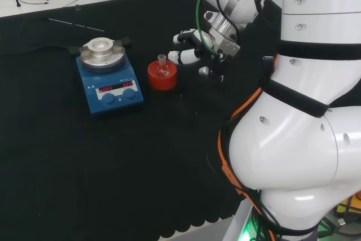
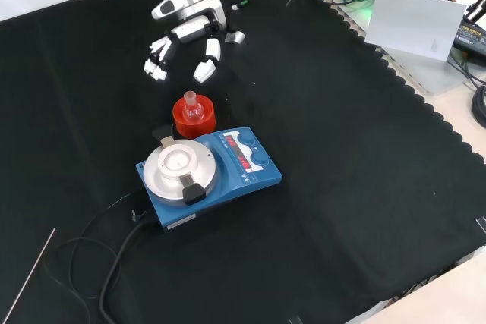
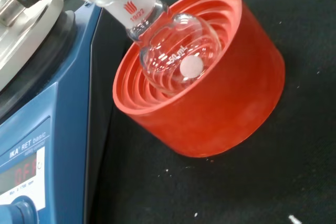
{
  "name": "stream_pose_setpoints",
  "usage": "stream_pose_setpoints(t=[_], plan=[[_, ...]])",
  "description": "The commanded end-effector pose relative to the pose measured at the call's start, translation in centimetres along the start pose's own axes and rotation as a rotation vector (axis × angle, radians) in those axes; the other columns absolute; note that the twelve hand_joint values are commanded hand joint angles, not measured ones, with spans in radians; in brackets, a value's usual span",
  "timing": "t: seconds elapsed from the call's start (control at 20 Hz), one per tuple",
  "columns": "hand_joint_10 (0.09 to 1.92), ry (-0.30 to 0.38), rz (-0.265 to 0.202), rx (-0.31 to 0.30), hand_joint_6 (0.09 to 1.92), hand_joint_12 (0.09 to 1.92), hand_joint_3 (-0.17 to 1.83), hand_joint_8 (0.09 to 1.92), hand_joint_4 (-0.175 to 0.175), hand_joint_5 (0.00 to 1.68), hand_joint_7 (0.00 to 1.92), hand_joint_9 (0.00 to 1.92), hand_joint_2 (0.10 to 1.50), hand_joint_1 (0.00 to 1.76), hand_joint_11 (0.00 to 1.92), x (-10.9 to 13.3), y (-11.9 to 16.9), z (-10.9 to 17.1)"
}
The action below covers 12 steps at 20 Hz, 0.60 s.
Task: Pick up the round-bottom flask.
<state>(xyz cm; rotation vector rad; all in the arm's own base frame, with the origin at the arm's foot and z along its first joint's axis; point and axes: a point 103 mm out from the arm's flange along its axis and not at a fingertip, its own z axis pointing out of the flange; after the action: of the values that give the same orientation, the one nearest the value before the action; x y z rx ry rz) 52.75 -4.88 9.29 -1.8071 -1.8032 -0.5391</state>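
Round-bottom flask [image 3: 176, 51], clear glass, sits upright in red ribbed stand [image 3: 220, 93], bulb down in the ribbed cup, short neck up. Nothing visible inside the flask; a white round spot and small white print show on the bulb, red print on the neck, too small to give here. Stand sits on black cloth [image 2: 357, 187], just beside the blue hotplate stirrer [image 2: 209, 176], which carries a round metal top plate [image 2: 178, 168], red lit digits and two knobs on its front panel. Hand [image 2: 190, 47] hovers near the stand, higher in the front view, fingers spread and relaxed, holding nothing, apart from the flask. Thin rod [image 1: 76, 25] lies on the cloth, well apart.
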Motion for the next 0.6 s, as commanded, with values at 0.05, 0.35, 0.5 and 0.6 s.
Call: stream_pose_setpoints(t=[0.05,0.35,0.5,0.6], plan=[[0.59,0.045,-0.012,0.002,0.09,1.30,0.66,0.52,-0.004,0.61,0.15,0.30,0.59,0.87,0.00,-0.4,0.4,1.6],[0.58,0.093,-0.022,0.005,0.09,1.29,0.66,0.51,-0.002,0.61,0.14,0.30,0.58,0.87,0.00,-0.7,0.4,2.8],[0.58,0.114,-0.031,-0.004,0.09,1.29,0.66,0.51,-0.002,0.61,0.14,0.29,0.58,0.88,0.00,-0.6,0.4,3.0],[0.58,0.118,-0.045,-0.010,0.09,1.28,0.66,0.51,-0.002,0.61,0.14,0.29,0.58,0.88,0.00,-0.4,0.4,3.1]])
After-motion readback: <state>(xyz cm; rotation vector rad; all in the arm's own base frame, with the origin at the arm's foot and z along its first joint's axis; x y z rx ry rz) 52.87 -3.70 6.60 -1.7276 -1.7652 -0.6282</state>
